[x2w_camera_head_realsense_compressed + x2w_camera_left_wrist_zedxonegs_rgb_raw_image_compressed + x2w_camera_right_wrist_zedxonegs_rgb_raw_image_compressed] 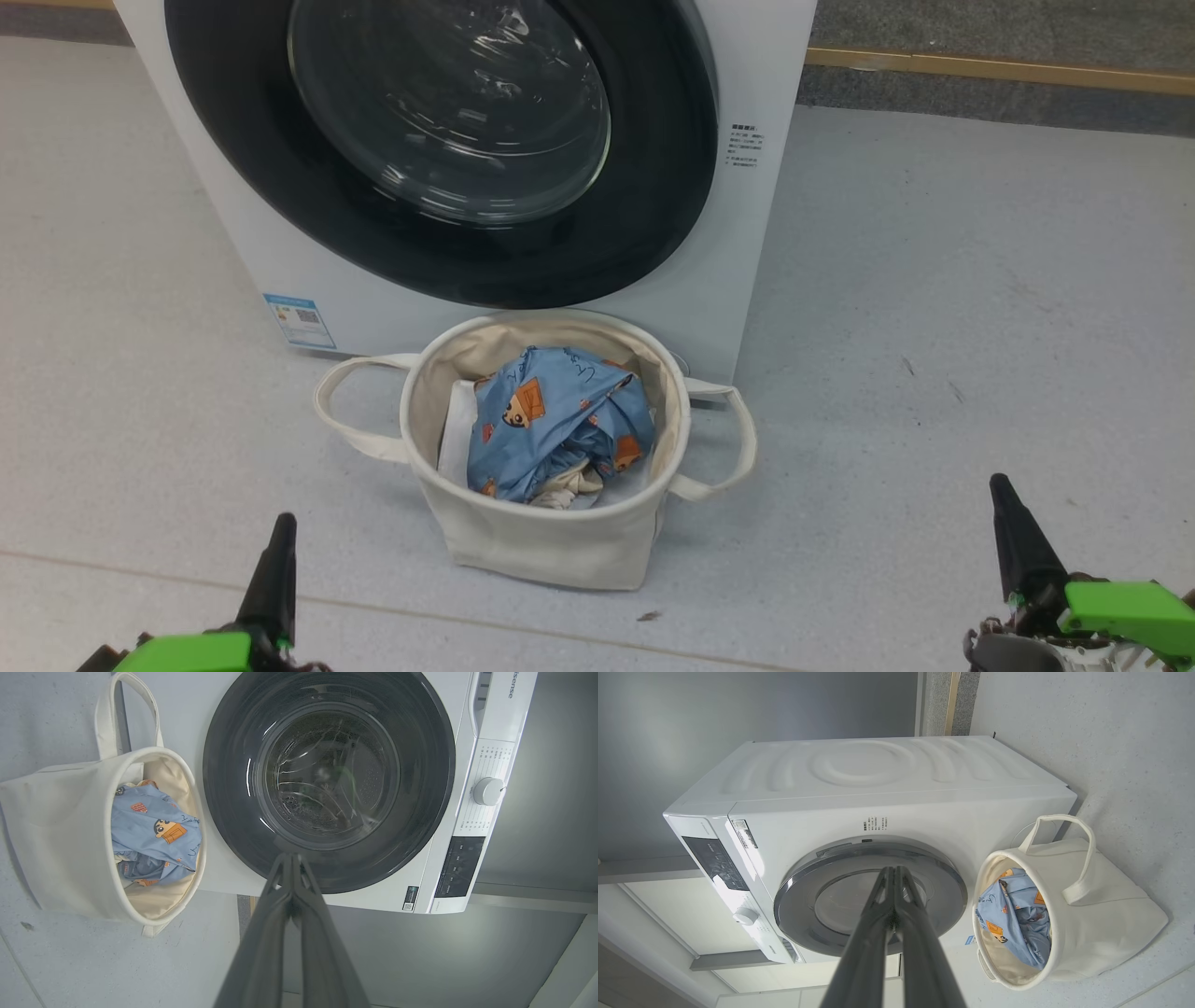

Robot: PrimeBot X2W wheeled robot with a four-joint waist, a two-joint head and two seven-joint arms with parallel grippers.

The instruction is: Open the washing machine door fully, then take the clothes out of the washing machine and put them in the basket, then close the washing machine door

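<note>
Door (280,205) sits flush on washer (756,271), clothes (551,411) in basket (560,551) just in front; left gripper (278,551) and right gripper (1013,523) pinched closed, empty, well apart from both; judged: only confirm the latch, pressing the rim squarely if it is unseated.

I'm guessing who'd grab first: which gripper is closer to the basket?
Left. The left gripper is close, left of the basket; the right gripper sits farther off its right.

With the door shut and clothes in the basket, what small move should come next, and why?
Probably none beyond resting the arms: the washing machine door sits flush on the front, the clothes lie in the basket, and the left gripper and right gripper are shut, empty and clear of both.
</note>
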